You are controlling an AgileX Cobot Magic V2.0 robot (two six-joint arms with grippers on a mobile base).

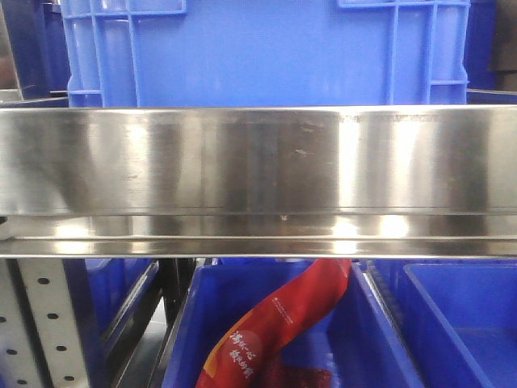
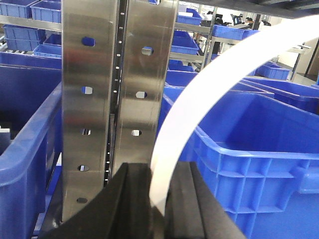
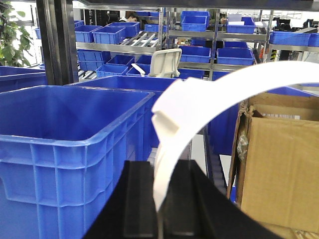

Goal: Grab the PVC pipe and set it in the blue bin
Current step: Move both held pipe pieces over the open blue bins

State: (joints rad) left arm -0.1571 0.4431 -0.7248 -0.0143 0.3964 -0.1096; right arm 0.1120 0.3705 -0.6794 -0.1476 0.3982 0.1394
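The PVC pipe [image 2: 192,102] reads as a smooth, matte white band bent in a long arc that runs off the top right of the left wrist view. Its lower end is clamped between the two black fingers of the left gripper [image 2: 158,174], in front of two perforated, brushed steel uprights [image 2: 94,74]. The right gripper [image 3: 163,172] also pinches a white arc between two black fingers, this one with a stepped joint partway up (possibly the same pipe's other end, though neither view shows both grips). Beside it stand one glossy blue bin [image 3: 75,149] with ribbed walls, its floor hidden, and one cardboard box [image 3: 279,164], cut off at the right. One scuffed steel shelf beam [image 1: 258,162] blocks most of the front view, with one blue crate [image 1: 266,48] above and one red printed packet [image 1: 275,323] below.
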